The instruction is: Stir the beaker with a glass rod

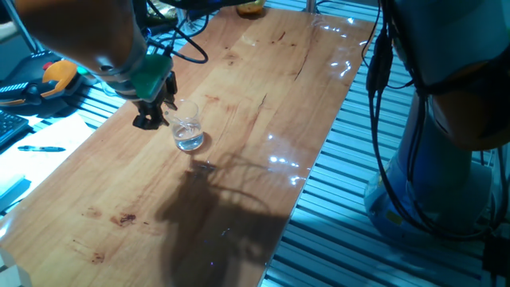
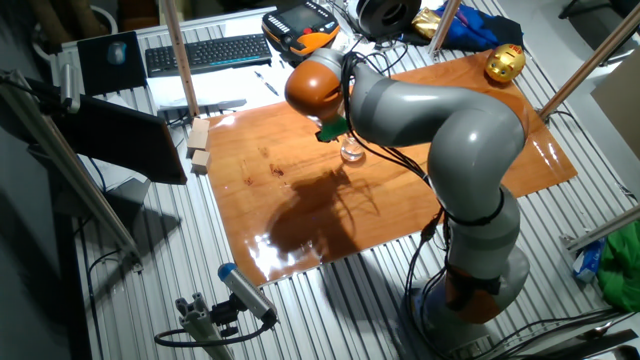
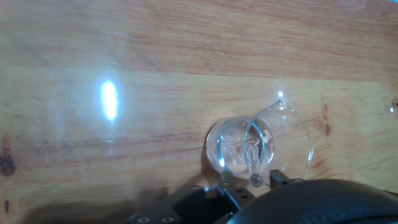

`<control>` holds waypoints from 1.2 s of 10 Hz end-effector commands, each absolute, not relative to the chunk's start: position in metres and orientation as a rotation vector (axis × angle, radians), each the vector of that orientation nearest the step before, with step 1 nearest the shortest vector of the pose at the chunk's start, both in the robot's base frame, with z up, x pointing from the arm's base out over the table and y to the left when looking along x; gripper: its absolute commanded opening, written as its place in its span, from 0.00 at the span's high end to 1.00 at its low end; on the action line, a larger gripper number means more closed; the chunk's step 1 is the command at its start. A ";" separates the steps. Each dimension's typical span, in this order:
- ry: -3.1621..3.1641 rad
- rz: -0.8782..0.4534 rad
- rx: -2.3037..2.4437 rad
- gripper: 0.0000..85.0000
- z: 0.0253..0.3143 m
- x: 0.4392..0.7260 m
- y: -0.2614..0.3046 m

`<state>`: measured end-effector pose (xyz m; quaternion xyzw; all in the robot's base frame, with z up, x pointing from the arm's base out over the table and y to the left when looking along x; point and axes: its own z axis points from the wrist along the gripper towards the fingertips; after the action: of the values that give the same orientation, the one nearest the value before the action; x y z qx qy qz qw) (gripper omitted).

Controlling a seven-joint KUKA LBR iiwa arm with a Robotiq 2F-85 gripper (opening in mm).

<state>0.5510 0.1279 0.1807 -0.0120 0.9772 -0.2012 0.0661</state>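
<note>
Beaker [image 3: 260,147], a small clear glass cup on the wooden desk [image 1: 239,119], could be tipped if the thin glass rod [image 3: 252,163], not yet held by the closing gripper [image 3: 255,180], is swept against its wall.

Robotics lab, slotted aluminium bench [image 2: 150,300], keyboard [image 2: 208,52], loose cables [image 1: 188,32], wooden work board [image 1: 239,119]

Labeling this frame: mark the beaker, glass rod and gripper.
beaker [image 1: 189,134]: both fixed views, side wall.
glass rod [image 3: 250,160]: hand view, shaft inside the beaker.
gripper [image 1: 153,114]: one fixed view, between the fingertips.
</note>
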 end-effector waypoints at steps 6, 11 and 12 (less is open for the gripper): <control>2.921 -0.666 -0.035 0.60 0.178 0.551 0.126; 2.907 -0.698 -0.035 0.60 0.178 0.553 0.126; 2.906 -0.700 -0.035 0.60 0.177 0.554 0.125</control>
<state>0.5539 0.1256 0.1767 -0.0118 0.9693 -0.2334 0.0759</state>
